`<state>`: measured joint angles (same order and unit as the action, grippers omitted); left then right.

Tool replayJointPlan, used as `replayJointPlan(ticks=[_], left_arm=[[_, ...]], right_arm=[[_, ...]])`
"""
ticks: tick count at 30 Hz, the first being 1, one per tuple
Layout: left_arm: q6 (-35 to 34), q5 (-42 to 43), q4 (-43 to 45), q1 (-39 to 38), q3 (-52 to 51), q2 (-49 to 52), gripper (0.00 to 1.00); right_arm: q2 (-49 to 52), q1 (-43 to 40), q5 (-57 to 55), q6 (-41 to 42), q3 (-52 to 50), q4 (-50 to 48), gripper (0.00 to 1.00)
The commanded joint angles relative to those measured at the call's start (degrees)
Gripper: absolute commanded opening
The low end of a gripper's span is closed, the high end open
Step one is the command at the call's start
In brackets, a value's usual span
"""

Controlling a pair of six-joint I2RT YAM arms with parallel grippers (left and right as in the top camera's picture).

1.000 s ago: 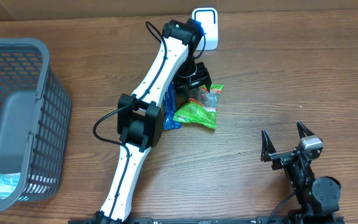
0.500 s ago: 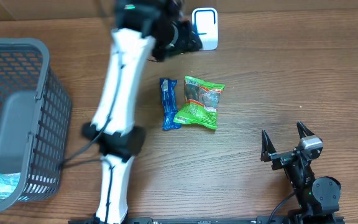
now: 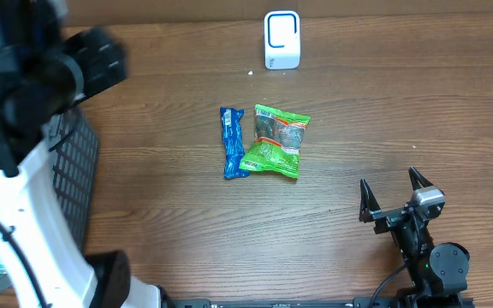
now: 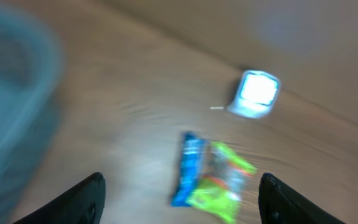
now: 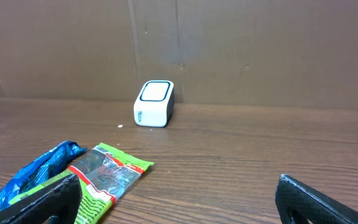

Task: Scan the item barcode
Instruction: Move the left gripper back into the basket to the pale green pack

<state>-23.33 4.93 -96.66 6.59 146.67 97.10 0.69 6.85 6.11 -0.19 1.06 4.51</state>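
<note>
Check the left gripper point(image 4: 180, 182) first. Its fingers point(image 4: 82, 199) are spread wide with nothing between them. The left wrist view is blurred, so judge this arm to be in motion, not positioned for a pick.

Ahead of and below those fingers lie the narrow blue foil packet point(image 3: 232, 142) and the green plastic snack packet point(image 3: 275, 140). Both are flat on the brown wooden table point(image 3: 383, 103), touching side by side, and neither is held. Beyond them, farther from the fingertips, stands the white box-shaped barcode scanner point(image 3: 282, 39), apart from both packets. This layout probably keeps the items within short reach of the scanner.

The right gripper point(image 3: 390, 192) rests with its fingers point(image 3: 364, 190) fully spread and empty. The packets lie ahead and to the left of them, well apart.

The grey plastic mesh basket point(image 3: 74, 158) sits to the left of the left fingers. No barcode is legible, so treat the scan as not yet done.
</note>
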Motion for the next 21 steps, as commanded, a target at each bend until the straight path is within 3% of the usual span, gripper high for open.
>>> replayJointPlan(ticks=[1,9,17,21], left_arm=[[0.5,-4.7,-0.2,10.6,-10.6,-4.1,0.71],[-0.2,-6.0,1.4,33.0,-23.2,-5.6,0.7],[-0.3,-8.0,1.5,44.2,-30.8,-5.5,0.69],[-2.7,-9.0,5.5,48.4,-41.7,-5.5,0.67]], right_arm=[[-0.5,0.3,0.0,0.1,-0.6,-0.3,1.0],[-0.5,0.3,0.0,0.1,-0.6,-0.3,1.0],[-0.5,0.3,-0.1,0.1,-0.6,-0.3,1.0],[-0.5,0.3,0.0,0.1,-0.6,-0.3,1.0]])
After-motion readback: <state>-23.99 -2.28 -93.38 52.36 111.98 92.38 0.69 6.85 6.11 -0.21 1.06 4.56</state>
